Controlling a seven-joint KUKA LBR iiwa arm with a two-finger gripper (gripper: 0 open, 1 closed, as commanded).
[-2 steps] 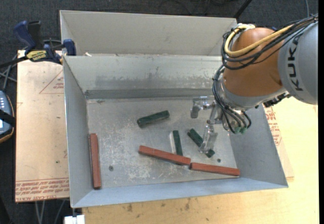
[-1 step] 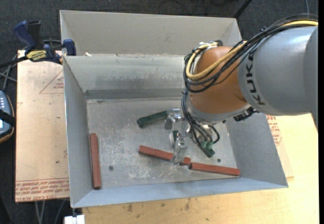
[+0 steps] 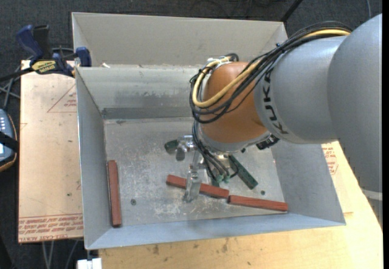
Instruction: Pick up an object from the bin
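Note:
My gripper (image 3: 194,186) reaches down from under the orange wrist cover to the bin floor at front centre. Its tip rests on or just above a short red-brown stick (image 3: 209,189) that lies slanted there. Another red-brown stick (image 3: 258,203) continues to the right along the front wall. A dark green flat piece (image 3: 244,175) lies just right of the gripper, partly under the arm. A small grey-green object (image 3: 175,145) sits to the upper left of the gripper.
Another red-brown stick (image 3: 113,194) lies lengthwise along the bin's left wall, well away from the gripper. The arm and its cover hide the right middle of the bin floor.

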